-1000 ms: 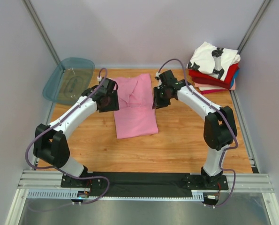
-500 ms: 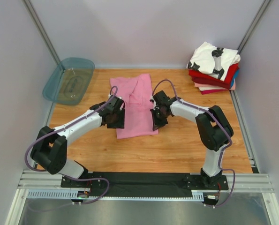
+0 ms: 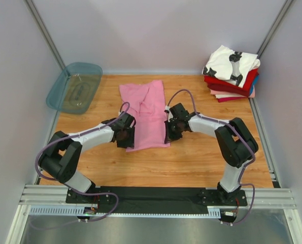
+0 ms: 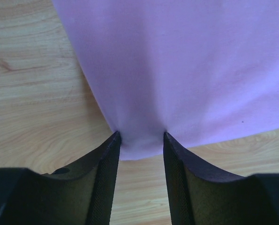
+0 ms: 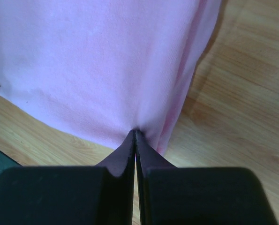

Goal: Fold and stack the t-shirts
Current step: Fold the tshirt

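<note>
Pink t-shirt (image 3: pixel 144 114) is laid flat on the table (image 3: pixel 206 152), around the middle and nearer the far edge than the near one. Its far part is seen folded in on itself, and its near hem faces the arm bases. The left gripper (image 3: pixel 126 137) is lowered at the shirt's near left corner. In the left wrist view its fingers (image 4: pixel 106 159) are seen spread apart, with that corner of the cloth lying in the gap between them. The cloth is slightly drawn in at the fingertips but not clamped. The right gripper (image 3: pixel 170 133) is lowered at the shirt's near right corner. In the right wrist view its fingers (image 5: pixel 123 157) are pressed together, and the shirt's edge is pinched at the tips, where the cloth is puckered. A doubled layer of cloth is seen along the shirt's right side in that view. Both arms are bent low over the table, one on each side of the shirt. A stack of folded t-shirts (image 3: pixel 231 73) is set at the far right corner, well apart from the pink one. A white shirt with black print is on top, red is under it, and blue and pale layers are below. A teal tray (image 3: pixel 74 87) is seen at the far left corner, partly past the table's edge, apart from the shirts.
</note>
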Tool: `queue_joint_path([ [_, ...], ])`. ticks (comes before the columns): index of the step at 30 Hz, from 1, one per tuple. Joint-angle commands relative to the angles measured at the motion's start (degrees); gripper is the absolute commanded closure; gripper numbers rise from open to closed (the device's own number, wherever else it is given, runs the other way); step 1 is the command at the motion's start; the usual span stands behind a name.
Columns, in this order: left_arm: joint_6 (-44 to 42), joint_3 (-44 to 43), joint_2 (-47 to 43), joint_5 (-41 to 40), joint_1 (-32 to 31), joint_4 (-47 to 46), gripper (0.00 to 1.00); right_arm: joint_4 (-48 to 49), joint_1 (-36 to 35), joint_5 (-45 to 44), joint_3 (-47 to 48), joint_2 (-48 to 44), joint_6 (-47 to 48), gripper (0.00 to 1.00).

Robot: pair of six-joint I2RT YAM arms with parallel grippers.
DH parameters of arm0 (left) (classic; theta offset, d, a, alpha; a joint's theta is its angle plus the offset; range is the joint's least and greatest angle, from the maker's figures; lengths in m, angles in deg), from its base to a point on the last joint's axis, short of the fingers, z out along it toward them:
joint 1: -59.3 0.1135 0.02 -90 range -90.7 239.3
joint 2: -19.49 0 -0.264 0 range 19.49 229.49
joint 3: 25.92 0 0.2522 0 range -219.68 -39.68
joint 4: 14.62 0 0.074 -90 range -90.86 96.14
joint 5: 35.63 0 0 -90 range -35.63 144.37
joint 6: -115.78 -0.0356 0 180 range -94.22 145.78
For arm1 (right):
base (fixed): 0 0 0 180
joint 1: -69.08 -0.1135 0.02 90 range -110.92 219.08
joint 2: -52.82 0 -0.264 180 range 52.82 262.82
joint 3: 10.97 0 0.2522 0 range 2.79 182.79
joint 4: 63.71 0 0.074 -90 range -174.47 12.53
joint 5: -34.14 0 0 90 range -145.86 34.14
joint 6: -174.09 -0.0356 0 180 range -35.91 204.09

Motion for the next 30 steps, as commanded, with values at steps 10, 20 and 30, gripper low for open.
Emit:
queue_joint_path([
  [10, 1.4, 6.4, -3.6, -1.3, -1.6, -0.4, 0.52, 5.4, -0.7, -0.3, -16.7, -4.9, -3.2, 1.0],
  [20, 2.1, 0.7, -18.7, -5.0, -2.6, 10.7, 0.38, -5.6, -0.7, -6.1, -8.9, -18.1, -1.6, 0.23],
  [30, 4.6, 10.4, -25.6, 2.5, -2.6, 1.9, 0.3, -7.0, -0.7, -10.5, -15.2, -32.6, -5.0, 0.09],
])
